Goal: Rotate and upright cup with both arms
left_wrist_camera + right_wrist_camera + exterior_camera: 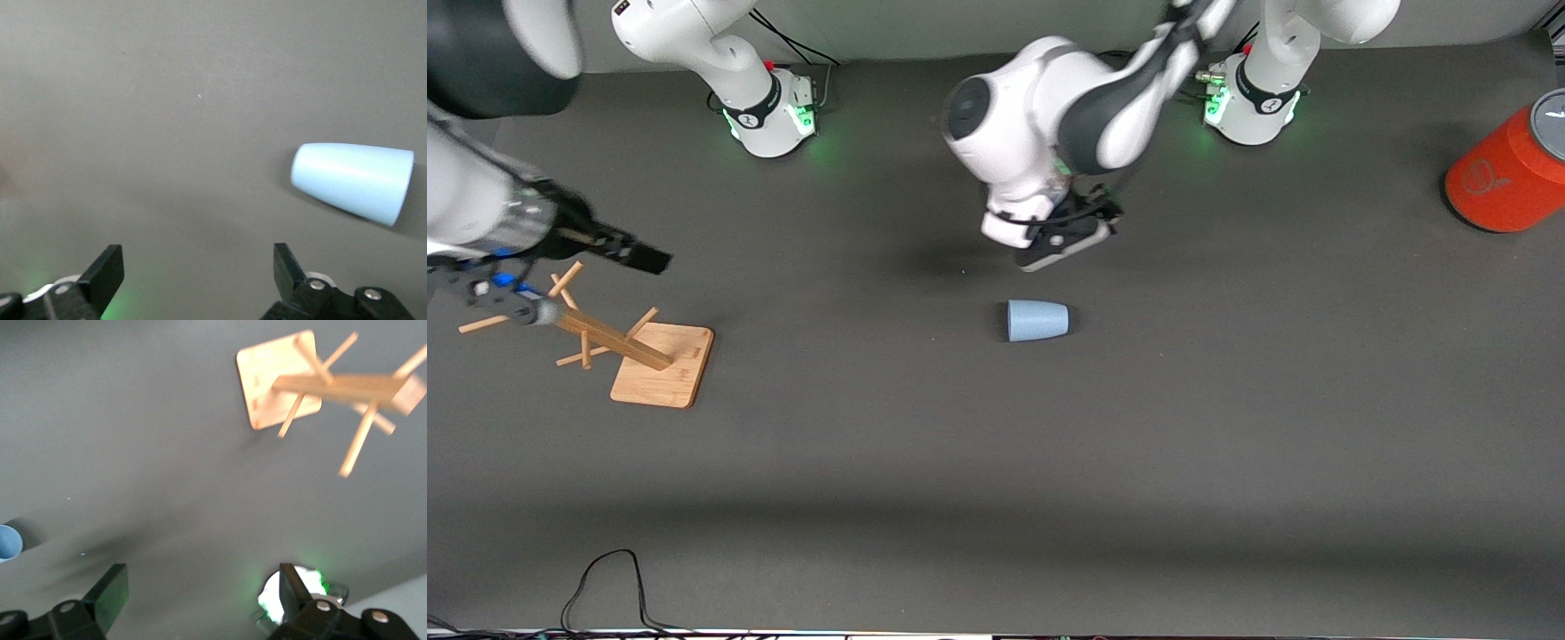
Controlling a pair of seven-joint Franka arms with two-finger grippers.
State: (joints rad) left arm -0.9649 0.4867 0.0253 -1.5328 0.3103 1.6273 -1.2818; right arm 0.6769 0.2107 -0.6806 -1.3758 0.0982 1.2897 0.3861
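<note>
The pale-blue cup (1037, 320) lies on its side on the dark table, near the middle, its wider rim toward the right arm's end. In the left wrist view the cup (353, 180) lies off to one side of the fingers, apart from them. My left gripper (1063, 251) hangs open and empty over the table, just farther from the front camera than the cup; its own view shows it (197, 270) with only bare table between the fingers. My right gripper (636, 253) is open and empty in the air over the wooden rack's end of the table (200, 590). The cup's rim shows at the edge of the right wrist view (8, 543).
A wooden peg rack on a square base (660, 364) stands toward the right arm's end, also seen in the right wrist view (277, 383). A large orange cylinder with a grey top (1507, 173) lies at the left arm's end. A black cable (605, 578) loops at the front edge.
</note>
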